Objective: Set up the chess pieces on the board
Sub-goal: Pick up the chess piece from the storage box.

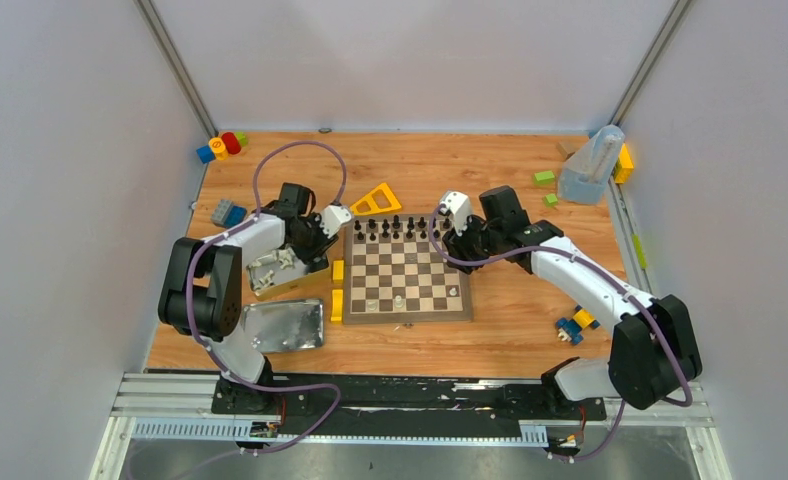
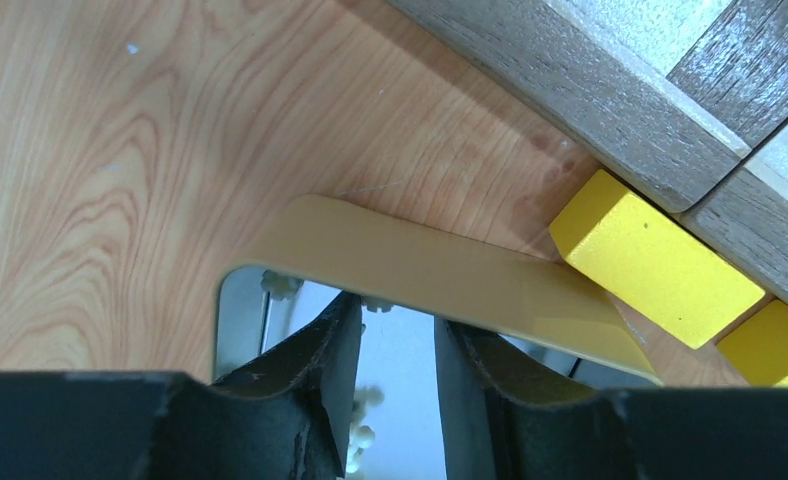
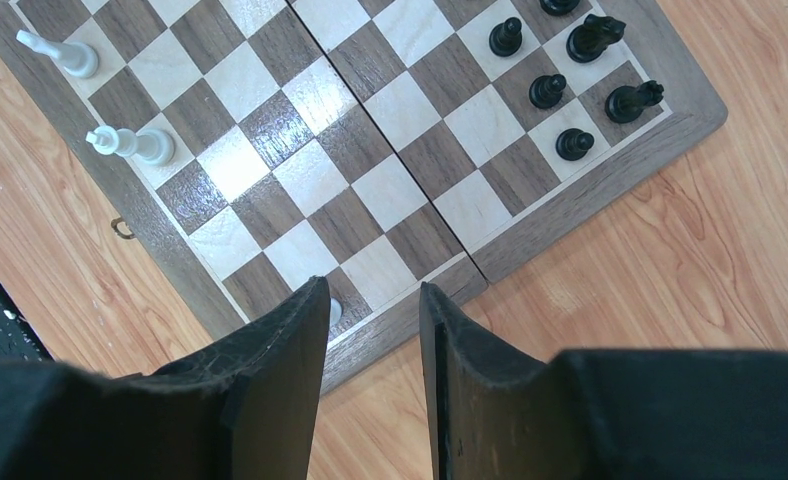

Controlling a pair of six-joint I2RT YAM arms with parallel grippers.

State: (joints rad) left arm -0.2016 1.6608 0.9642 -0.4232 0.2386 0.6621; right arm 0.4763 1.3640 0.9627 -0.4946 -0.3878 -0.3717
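The board (image 1: 407, 272) lies mid-table. Black chess pieces (image 1: 400, 227) fill its two far rows. Two pale pieces stand on the near row, one of them (image 1: 399, 300) near the middle, and a third on the second row at the right. My left gripper (image 1: 307, 252) is open, lowered into a metal tin (image 1: 270, 278) left of the board. In the left wrist view the gripper (image 2: 398, 320) straddles bare tin floor, and pale pieces (image 2: 365, 420) lie by the left finger, not gripped. My right gripper (image 1: 452, 238) is open and empty above the board's right edge (image 3: 560, 205). Its left finger half hides a pale piece (image 3: 335, 313).
Yellow blocks (image 1: 337, 288) line the board's left side, and one (image 2: 655, 265) touches the tin rim (image 2: 420, 262). A flat tin lid (image 1: 282, 326) lies near left. A yellow triangle (image 1: 376, 200), coloured blocks (image 1: 220, 147) and a grey object (image 1: 592, 165) sit at the back.
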